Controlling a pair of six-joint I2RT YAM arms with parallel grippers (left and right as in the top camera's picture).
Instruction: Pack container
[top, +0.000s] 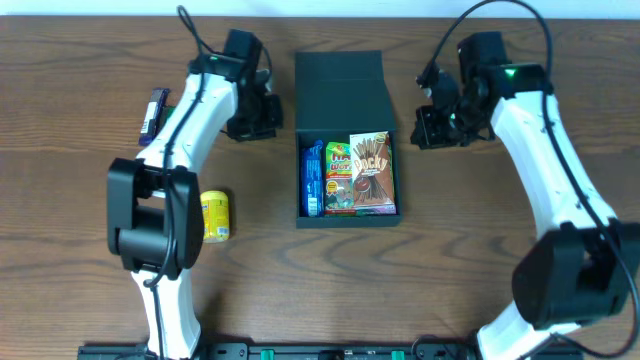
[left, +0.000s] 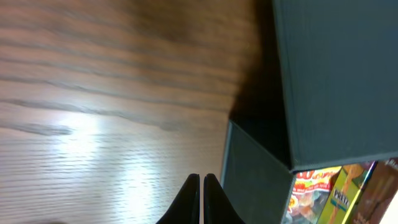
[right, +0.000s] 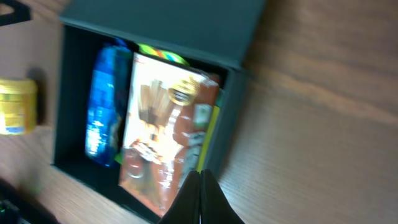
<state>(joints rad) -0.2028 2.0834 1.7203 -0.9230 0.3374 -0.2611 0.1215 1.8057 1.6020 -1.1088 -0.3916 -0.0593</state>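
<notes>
The dark teal container sits mid-table with its flap lid lying open behind it. Inside lie a blue pack, a green snack pack and a brown Pocky pack. My left gripper is shut and empty, just left of the lid; in the left wrist view its fingers hover over bare wood beside the container wall. My right gripper is shut and empty, right of the container; its fingers show near the container's right wall.
A yellow can lies on the table left of the container; it also shows in the right wrist view. A dark purple snack bar lies at the far left behind the left arm.
</notes>
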